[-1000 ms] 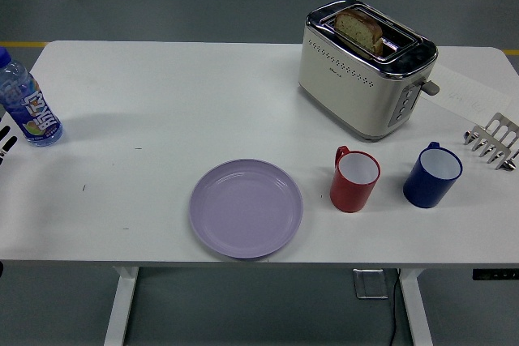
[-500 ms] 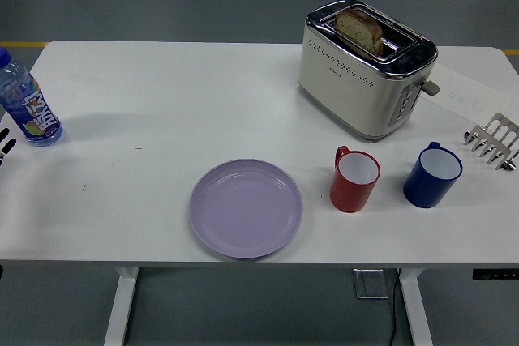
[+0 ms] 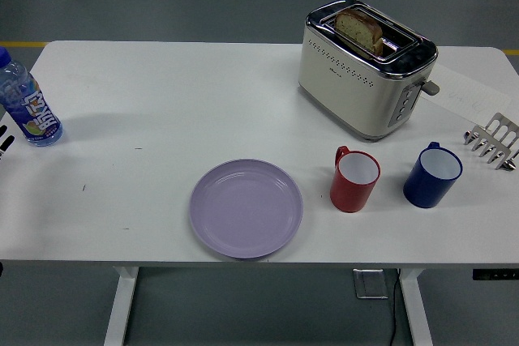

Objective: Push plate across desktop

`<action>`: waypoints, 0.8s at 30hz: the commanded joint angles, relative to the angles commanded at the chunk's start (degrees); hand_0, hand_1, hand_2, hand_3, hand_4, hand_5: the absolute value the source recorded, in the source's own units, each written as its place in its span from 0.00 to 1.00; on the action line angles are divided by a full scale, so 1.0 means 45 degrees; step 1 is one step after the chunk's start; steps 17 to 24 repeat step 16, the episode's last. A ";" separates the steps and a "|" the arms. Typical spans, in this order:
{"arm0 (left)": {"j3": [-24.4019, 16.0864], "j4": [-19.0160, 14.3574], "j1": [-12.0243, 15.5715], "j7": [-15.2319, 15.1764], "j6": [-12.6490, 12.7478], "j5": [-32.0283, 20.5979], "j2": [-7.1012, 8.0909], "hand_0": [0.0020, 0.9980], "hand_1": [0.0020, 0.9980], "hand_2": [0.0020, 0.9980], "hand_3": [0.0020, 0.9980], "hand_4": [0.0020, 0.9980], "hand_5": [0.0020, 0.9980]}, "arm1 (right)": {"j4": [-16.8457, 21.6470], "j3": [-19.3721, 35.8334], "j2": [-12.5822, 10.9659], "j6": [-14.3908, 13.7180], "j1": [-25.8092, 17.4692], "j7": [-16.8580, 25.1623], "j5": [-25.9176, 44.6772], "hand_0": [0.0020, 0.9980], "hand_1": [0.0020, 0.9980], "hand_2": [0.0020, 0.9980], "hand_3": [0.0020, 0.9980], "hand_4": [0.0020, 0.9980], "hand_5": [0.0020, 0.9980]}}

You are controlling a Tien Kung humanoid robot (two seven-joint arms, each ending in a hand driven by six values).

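From the head view, you are looking down on a white tabletop (image 3: 162, 95). The lilac plate (image 3: 246, 208) lies flat at about 6 o'clock, close to the near edge and just left of the middle, with nothing on it and nothing touching it.

At 3 o'clock from the plate, just beside it but apart, stands a red mug (image 3: 355, 179) with a white inside and its handle turned toward 11 o'clock. Further along at 3 o'clock, near the red mug, you see a blue mug (image 3: 432, 176), also white inside, upright.

At 1 o'clock from the plate, well apart, sits a cream and chrome toaster (image 3: 365, 69) set at a slant, with a slice of bread (image 3: 359, 29) standing up out of one slot.

At the right edge, around 3 o'clock on the tabletop, a small metal rack (image 3: 493, 142) lies on the surface beside a sheet of paper (image 3: 466, 93).

At 9 o'clock, by the left edge, a water bottle (image 3: 26, 103) with a blue cap stands upright.

Just below the bottle, at the very left edge, you catch a sliver of the left hand (image 3: 5, 142); too little shows, so you cannot tell how its fingers are set. It is well apart from the plate.
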 joint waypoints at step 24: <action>-0.0089 -0.0003 -0.0040 0.0002 0.0015 -0.0006 -0.0026 0.76 0.77 0.74 0.69 0.62 1.00 | -0.0002 0.0019 -0.0003 0.0001 0.0063 -0.0013 -0.0042 0.58 0.52 0.61 0.56 0.22 0.53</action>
